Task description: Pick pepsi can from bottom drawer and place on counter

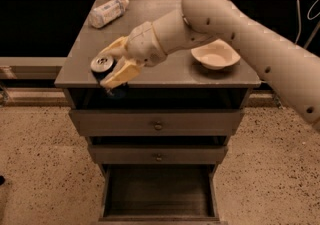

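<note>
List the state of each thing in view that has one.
pepsi can: gripped, at the counter's front-left edge.
gripper: shut on the pepsi can.
bottom drawer: open, empty.
middle drawer: shut.
top drawer: shut.
bottle: lying on its side on the counter.
bowl: upright on the counter, empty.

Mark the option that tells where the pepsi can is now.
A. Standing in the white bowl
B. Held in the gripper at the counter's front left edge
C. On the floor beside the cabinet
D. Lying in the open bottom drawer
B: the gripper is shut on the pepsi can at the front left edge of the counter, and the open bottom drawer shows no can inside.
</note>
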Controlling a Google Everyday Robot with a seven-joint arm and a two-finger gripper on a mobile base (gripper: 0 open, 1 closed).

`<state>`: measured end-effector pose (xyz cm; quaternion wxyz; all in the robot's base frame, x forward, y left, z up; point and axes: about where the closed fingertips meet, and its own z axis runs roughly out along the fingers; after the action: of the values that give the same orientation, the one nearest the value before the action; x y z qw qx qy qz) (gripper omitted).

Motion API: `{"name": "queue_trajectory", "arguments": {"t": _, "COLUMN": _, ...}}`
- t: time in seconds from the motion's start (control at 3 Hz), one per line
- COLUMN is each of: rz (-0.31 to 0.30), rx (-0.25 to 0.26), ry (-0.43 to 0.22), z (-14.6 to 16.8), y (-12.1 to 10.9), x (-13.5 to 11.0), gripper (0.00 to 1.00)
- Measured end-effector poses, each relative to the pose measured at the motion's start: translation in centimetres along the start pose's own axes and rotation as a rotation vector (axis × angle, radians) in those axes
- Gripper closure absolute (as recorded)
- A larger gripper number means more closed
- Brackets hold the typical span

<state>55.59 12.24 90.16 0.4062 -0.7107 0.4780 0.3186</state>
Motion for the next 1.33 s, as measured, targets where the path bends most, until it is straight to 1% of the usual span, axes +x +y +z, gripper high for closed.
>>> {"name": "queue_trajectory", "arguments": {"t": 0.33, "rz": 0.028, "rx": 0.186, "ry": -0.088, "z": -2.5, "y": -3.6, "x": 0.7, "gripper": 1.0}}
{"name": "queue_trajectory", "arguments": {"t": 0.67, "rz": 0.022, "rx": 0.277, "ry": -0.122, "z": -4.0, "y": -5.0, "x": 0.3, "gripper": 1.0}}
{"name": "queue_trajectory", "arguments": {"t": 1.0, "rz": 0.056, "rx": 0.352, "ry": -0.042, "z": -3.9, "y": -6.7, "x": 0.8, "gripper": 1.0}}
{"name": "queue_trajectory", "arguments": {"t": 1.33, "rz": 0.159, "rx": 0.344, "ry": -0.062, "z": -3.1, "y": -8.6, "x": 1.7, "gripper": 1.0}}
